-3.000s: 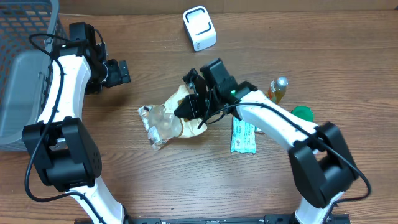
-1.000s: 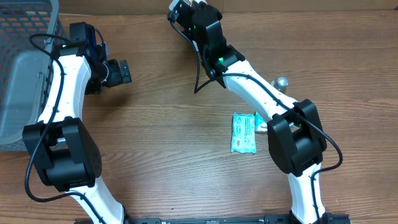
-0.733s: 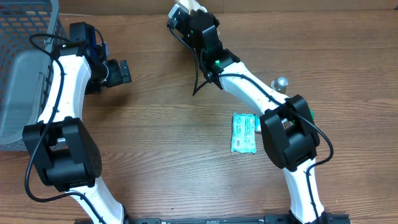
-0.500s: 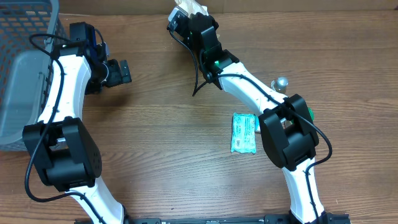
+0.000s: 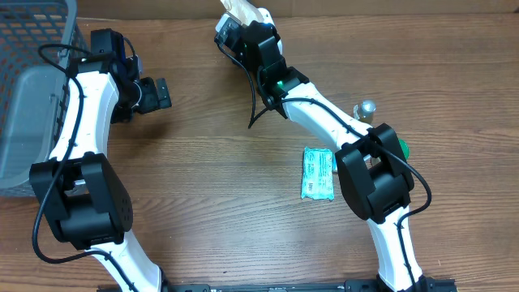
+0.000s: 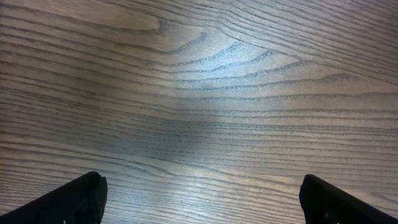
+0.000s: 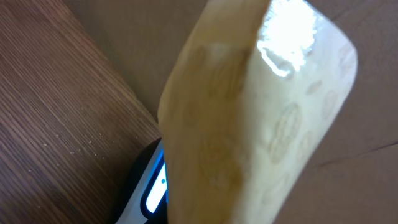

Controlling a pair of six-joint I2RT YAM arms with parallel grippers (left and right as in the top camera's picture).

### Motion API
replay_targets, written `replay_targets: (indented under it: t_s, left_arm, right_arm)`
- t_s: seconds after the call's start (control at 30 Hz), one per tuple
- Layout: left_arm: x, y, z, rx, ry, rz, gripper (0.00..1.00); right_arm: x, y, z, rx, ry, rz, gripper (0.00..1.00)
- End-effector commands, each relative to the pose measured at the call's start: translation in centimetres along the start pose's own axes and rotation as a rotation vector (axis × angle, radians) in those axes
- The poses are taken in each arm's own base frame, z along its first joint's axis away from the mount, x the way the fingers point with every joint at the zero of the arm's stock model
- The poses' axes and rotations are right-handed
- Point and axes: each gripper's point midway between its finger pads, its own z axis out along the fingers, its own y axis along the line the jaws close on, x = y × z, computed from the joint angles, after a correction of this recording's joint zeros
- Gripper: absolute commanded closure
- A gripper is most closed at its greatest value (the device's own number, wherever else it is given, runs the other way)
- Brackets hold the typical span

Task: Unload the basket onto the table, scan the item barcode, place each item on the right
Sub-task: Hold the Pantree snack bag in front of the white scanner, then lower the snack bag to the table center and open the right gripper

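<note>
Cream packet (image 5: 250, 11): at the far edge of the table, sticking out past the right arm's tool. In the right wrist view it fills most of the picture, glossy, with a bright glare patch near its top.
Packet print: faint round marks on the cream film. Any lettering or code is too blurred and too close to read.
Right gripper (image 5: 237, 24): pressed together, pinching the cream packet. Its own fingers are hidden behind the packet in the wrist view.
Scanner (image 7: 152, 186): a dark body with a blue-lit strip, beside the packet's left edge in the right wrist view. Only this corner shows. From overhead it is covered by the right arm. Whether the packet touches it cannot be told.
Left gripper (image 5: 159, 92): spread wide and holding nothing, over bare wood well to the left of the packet. Its two dark fingertips (image 6: 81, 196) sit in the bottom corners of the left wrist view.
Table (image 5: 203, 203): brown wood grain.
Teal packet (image 5: 318, 173): lies flat beside the right arm's lower link, its right edge clear of the arm. Its white print is too small to read.
Bottle (image 5: 367, 108): a silver cap shows and the body is mostly hidden by the arm.
Green thing (image 5: 401, 149): only a sliver shows past the arm joint, too little to name.
Grey basket (image 5: 32, 49): at the left edge, cut off by the frame.
</note>
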Motion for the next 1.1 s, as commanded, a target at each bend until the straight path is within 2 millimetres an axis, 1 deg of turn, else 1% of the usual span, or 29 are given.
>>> replay_targets:
  t_s: [0.0, 0.03, 0.13, 0.23, 0.33, 0.47, 0.53, 0.57, 0.63, 0.73, 0.77, 0.83, 0.87, 0.97, 1.07]
  left_arm:
    - [-0.5, -0.4, -0.3, 0.014, -0.013, 0.004, 0.01]
    - [-0.5, -0.4, -0.3, 0.014, -0.013, 0.004, 0.00]
    - [-0.5, -0.4, -0.3, 0.014, -0.013, 0.004, 0.00]
    - [-0.5, -0.4, -0.3, 0.014, -0.013, 0.004, 0.00]
    - [-0.5, -0.4, -0.3, 0.014, -0.013, 0.004, 0.00]
    - [-0.5, -0.4, -0.3, 0.014, -0.013, 0.004, 0.01]
    - [-0.5, -0.4, -0.3, 0.014, -0.013, 0.004, 0.00]
    - [-0.5, -0.4, -0.3, 0.014, -0.013, 0.005, 0.00]
    - [-0.5, -0.4, -0.3, 0.014, -0.013, 0.004, 0.00]
    - [-0.5, -0.4, -0.3, 0.014, -0.013, 0.005, 0.01]
    - [-0.5, -0.4, -0.3, 0.014, -0.013, 0.004, 0.00]
    - [-0.5, -0.4, -0.3, 0.014, -0.013, 0.004, 0.00]
    - [-0.5, -0.4, -0.3, 0.014, -0.013, 0.004, 0.01]
    - [-0.5, -0.4, -0.3, 0.014, -0.013, 0.004, 0.00]
    - [-0.5, -0.4, -0.3, 0.014, -0.013, 0.004, 0.00]
  right_arm:
    - [-1.2, -0.9, -0.4, 0.019, -0.022, 0.065, 0.96]
    - [-1.5, -1.3, -0.6, 0.024, -0.027, 0.084, 0.96]
    - [-3.3, -3.3, -2.1, 0.050, -0.063, 0.153, 0.96]
    - [-5.4, -5.7, -4.3, 0.064, -0.105, 0.225, 0.96]
    - [-6.5, -6.4, -6.3, 0.016, -0.108, 0.307, 0.96]
    - [-6.2, -6.0, -9.0, -0.090, -0.036, 0.493, 0.96]
    - [-5.1, -5.1, -10.3, -0.155, 0.042, 0.641, 0.96]
    - [-4.5, -4.4, -10.9, -0.196, 0.091, 0.720, 0.96]
    - [-3.3, -2.3, -12.1, -0.312, 0.190, 0.852, 0.96]
    - [-1.9, 2.1, -14.6, -0.575, 0.351, 0.981, 0.96]
    - [-1.5, 3.5, -15.8, -0.673, 0.398, 0.996, 0.96]
    - [-0.6, 5.7, -17.9, -0.814, 0.493, 1.026, 0.96]
    - [-0.2, 6.3, -18.7, -0.850, 0.534, 1.034, 0.96]
    - [2.2, 7.6, -20.5, -0.872, 0.661, 1.005, 0.96]
    - [4.2, 7.9, -21.3, -0.847, 0.731, 0.925, 0.96]
